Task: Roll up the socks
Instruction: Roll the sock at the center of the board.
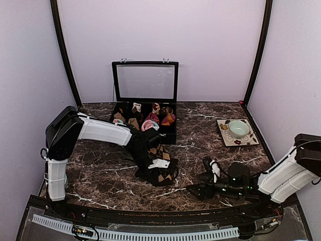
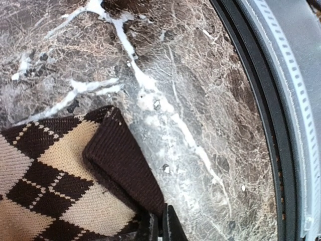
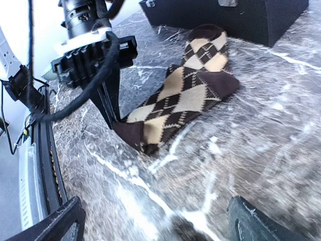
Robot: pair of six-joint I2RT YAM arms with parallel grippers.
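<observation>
Currently the left end effector point(image 3: 117, 122) pinches the dark cuff of the diamond-pattern sock point(image 3: 186, 93). The right end effector point(image 3: 155, 213) stands wide, the sock ahead of it.

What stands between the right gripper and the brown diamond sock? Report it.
Nothing visible. Only bare marble table lies between the right gripper, jaws open, and the brown diamond sock. The left gripper is shut on the sock's dark end, at the left edge of that path.
</observation>
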